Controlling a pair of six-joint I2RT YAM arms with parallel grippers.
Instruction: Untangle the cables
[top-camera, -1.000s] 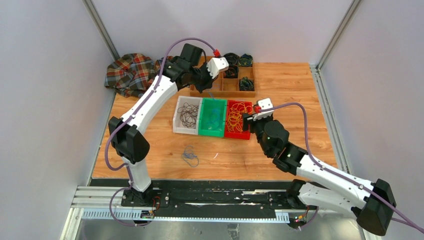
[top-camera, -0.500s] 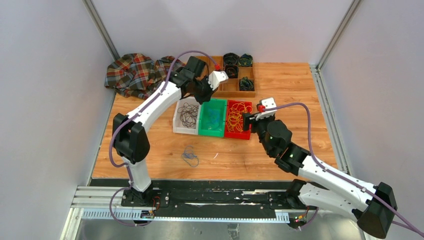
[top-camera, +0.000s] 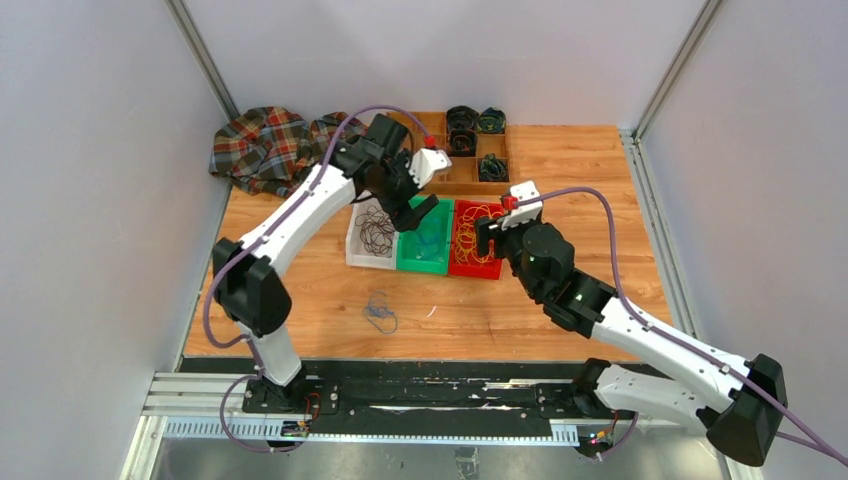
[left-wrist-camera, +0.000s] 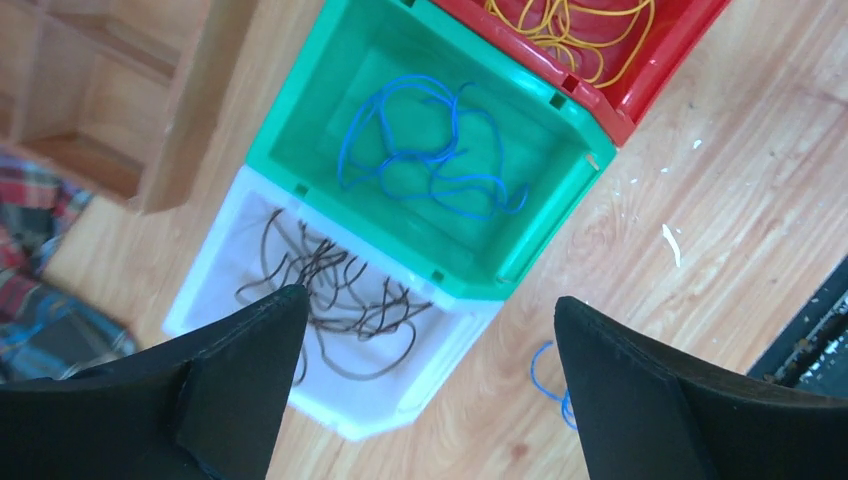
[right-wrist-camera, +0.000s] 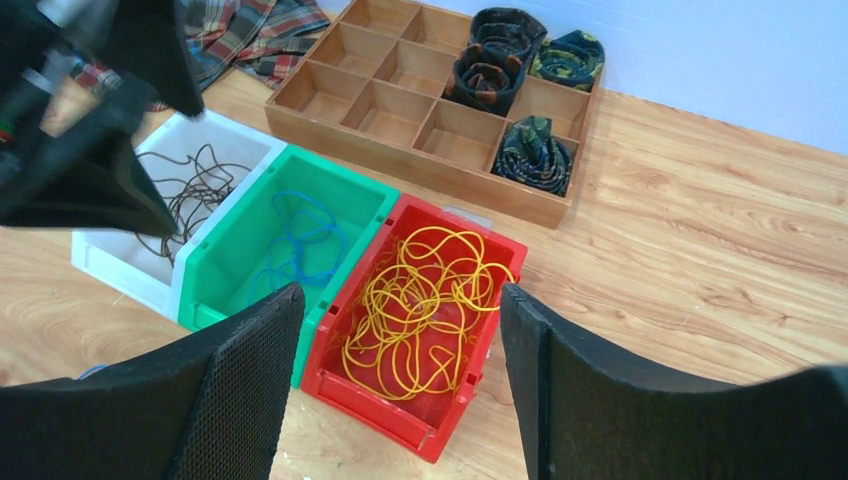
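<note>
Sorting stage: the cables (right-wrist-camera: 420, 300) are separated by colour into three bins (right-wrist-camera: 395, 420) mid-tabletop (top-camera: 580, 180). One blue cable (top-camera: 379, 312) is seen toward the near edge. The left fingers (left-wrist-camera: 230, 370) and right fingers (right-wrist-camera: 230, 380) are spread, empty. Its retrieval is judged next.

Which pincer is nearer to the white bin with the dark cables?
Left. The left pincer hangs above the edge between white bin and green bin; the right pincer is over the red bin, farther away.
</note>
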